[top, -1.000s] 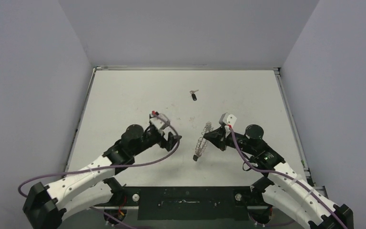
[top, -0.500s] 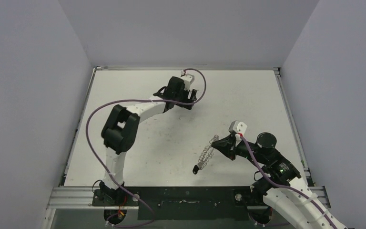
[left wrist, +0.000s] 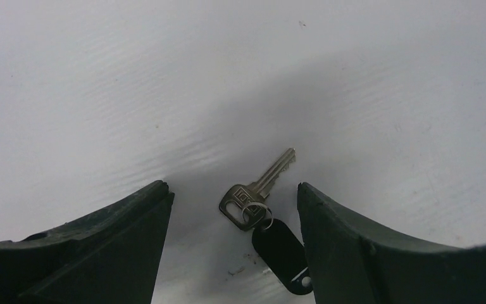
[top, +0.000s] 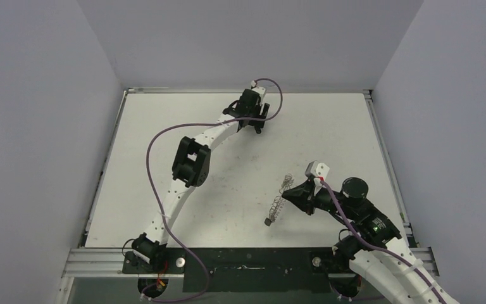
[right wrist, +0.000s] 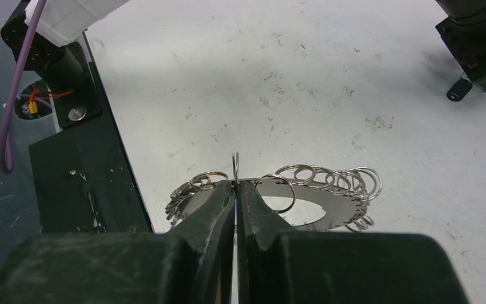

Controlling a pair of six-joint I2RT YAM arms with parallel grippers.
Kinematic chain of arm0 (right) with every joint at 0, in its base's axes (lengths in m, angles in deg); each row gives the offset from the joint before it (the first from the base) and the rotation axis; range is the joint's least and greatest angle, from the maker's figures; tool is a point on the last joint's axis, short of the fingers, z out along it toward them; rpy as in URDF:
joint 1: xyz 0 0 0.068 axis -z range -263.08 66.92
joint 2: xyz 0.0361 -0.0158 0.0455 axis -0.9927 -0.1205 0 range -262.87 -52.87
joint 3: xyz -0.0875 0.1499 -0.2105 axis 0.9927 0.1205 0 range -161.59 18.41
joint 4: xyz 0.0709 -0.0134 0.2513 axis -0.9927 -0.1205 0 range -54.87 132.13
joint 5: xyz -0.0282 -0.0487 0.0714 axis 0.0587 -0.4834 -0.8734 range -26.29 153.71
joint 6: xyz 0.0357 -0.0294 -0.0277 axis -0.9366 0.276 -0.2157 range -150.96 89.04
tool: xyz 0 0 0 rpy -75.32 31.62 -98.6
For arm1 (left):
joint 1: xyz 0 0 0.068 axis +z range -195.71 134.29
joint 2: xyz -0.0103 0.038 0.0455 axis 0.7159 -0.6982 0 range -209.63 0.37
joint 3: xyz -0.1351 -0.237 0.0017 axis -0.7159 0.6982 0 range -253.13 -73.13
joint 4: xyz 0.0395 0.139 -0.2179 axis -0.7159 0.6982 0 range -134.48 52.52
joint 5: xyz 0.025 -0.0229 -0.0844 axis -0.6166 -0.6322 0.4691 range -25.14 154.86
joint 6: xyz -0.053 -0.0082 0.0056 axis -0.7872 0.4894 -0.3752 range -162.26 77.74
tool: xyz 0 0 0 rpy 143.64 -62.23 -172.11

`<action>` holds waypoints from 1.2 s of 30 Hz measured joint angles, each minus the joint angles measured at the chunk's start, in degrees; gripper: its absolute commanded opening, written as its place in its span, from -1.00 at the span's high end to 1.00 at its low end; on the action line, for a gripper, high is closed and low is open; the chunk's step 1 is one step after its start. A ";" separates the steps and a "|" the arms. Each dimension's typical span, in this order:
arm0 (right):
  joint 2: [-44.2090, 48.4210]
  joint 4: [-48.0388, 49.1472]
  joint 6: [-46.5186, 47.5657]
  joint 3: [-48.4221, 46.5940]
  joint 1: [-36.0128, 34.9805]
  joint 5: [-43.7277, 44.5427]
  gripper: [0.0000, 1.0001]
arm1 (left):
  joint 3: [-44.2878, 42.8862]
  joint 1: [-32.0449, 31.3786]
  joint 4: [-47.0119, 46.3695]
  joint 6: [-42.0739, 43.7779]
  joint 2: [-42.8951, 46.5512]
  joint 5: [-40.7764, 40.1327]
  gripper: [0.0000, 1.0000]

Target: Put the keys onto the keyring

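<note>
Right pincer (right wrist: 235, 185) tight on keyring (right wrist: 319, 208) (left pincer (left wrist: 231, 190) wide around key (left wrist: 262, 182))

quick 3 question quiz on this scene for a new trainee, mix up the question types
1. True or false: the left gripper is shut on the key.
2. The right gripper holds: A a blue key, B the keyring, C a cable.
3. Which arm reaches to the far side of the table?

Key: 1 false, it is open with the key lying on the table between its sides; 2 B; 3 left.
</note>
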 measured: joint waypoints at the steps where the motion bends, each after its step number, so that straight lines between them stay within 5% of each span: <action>1: 0.15 0.00 -0.15 0.00 0.00 0.00 1.00 | -1.99 0.00 0.85 0.33 -1.14 -0.37 -0.34; 9: 0.42 0.15 -0.94 0.02 0.00 0.02 1.00 | -3.61 -0.17 1.84 2.34 -2.23 -0.85 0.27; 18: 0.50 -0.31 -0.83 0.02 0.00 0.26 1.00 | 14.25 -1.75 -5.03 5.27 7.45 -2.99 1.00; 28: 4.09 -3.54 -0.96 -0.59 0.00 0.46 1.00 | 55.36 -3.28 -18.47 2.19 31.69 -3.21 1.00; 36: 4.81 -3.56 -2.01 -0.66 0.00 0.20 1.00 | 80.96 -8.52 -18.97 -3.15 51.95 -1.84 1.00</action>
